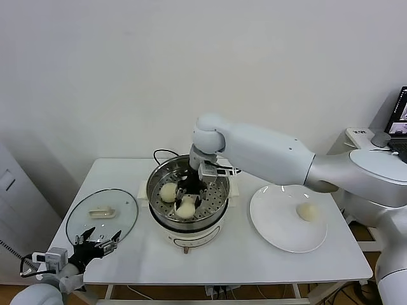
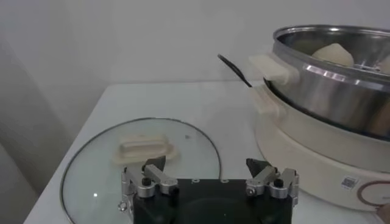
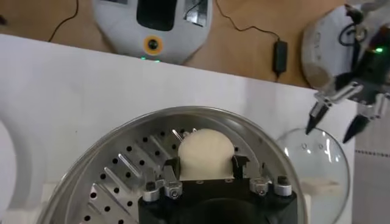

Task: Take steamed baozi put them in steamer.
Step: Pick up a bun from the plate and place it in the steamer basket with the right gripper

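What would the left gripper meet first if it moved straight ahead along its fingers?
The left gripper, open at the table's front-left corner, points over the glass lid. Straight on it would probably come down and meet the lid first; height over the lid is unclear.

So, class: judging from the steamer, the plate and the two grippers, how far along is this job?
Done: one bun sits on the steamer's perforated tray. In hand: the right gripper is down inside the steamer, closed on a second bun, not yet let go. Left: one bun waits on the white plate. The left gripper waits open over the glass lid.
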Controlling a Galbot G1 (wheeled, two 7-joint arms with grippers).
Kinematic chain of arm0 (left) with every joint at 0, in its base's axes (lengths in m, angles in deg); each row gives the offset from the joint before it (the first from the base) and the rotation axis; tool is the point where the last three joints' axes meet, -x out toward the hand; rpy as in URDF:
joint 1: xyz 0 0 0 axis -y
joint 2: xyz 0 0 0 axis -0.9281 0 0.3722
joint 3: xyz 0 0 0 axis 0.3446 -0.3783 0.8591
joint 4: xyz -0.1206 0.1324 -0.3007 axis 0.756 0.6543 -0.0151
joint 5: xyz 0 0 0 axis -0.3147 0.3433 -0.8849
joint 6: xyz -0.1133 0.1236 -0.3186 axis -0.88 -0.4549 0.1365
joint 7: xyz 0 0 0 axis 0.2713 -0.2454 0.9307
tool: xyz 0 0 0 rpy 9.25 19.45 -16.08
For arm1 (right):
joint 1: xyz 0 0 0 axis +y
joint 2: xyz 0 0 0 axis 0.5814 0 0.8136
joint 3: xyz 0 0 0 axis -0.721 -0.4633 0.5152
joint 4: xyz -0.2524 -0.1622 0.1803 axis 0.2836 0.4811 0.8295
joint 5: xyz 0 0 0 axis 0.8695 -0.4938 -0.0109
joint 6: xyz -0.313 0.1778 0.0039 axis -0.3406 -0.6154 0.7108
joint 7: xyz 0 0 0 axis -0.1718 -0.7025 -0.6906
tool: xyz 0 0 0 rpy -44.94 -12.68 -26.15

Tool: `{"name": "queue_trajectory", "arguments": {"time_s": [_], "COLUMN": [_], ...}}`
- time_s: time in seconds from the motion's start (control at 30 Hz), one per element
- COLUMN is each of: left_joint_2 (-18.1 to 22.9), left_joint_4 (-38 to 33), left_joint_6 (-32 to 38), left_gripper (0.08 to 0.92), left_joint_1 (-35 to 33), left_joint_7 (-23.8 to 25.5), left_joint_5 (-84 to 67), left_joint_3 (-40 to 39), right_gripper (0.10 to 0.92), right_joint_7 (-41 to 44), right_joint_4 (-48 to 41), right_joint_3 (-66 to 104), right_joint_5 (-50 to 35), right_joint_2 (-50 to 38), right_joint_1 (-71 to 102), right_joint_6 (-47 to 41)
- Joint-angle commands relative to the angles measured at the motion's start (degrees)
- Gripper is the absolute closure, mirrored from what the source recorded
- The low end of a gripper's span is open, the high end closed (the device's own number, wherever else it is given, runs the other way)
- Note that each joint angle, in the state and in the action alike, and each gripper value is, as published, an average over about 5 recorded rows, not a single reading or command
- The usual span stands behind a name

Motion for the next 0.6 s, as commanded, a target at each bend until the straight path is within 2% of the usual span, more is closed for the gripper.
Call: {"name": "queue_trajectory", "arguments": {"time_s": [0.03, 0.13, 0.4, 0.6], "left_joint_2": [-0.08, -0.06, -0.03, -0.11], "left_joint_4": [0.10, 0.11, 0.15, 0.05], "left_joint_6": [0.12, 0.15, 0.20, 0.18], "left_gripper": [0.177, 0.177, 0.177, 0.177], "left_joint_1": [-0.13, -0.11, -0.18, -0.15], "left_joint_7": [0.03, 0.04, 0.04, 0.03], "left_joint_5": [-0.04, -0.05, -0.05, -0.05], "left_joint_3": [0.07, 0.05, 0.02, 0.11], "right_gripper": [0.493, 0.457, 0.248, 0.203], "right_joint_7": [0.54, 0.43, 0.87, 1.82], "right_joint_4": [0.22, 0.07, -0.54, -5.14], "right_joint_3": [0.05, 0.25, 1.23, 6.62], "right_joint_5": [2.87, 3.44, 4.05, 3.14], "right_joint_2": [0.48, 0.59, 0.27, -0.18], "right_joint_1": [1.92, 2.31, 1.75, -1.18], "right_joint_6": [1.12, 1.14, 0.48, -1.82]}}
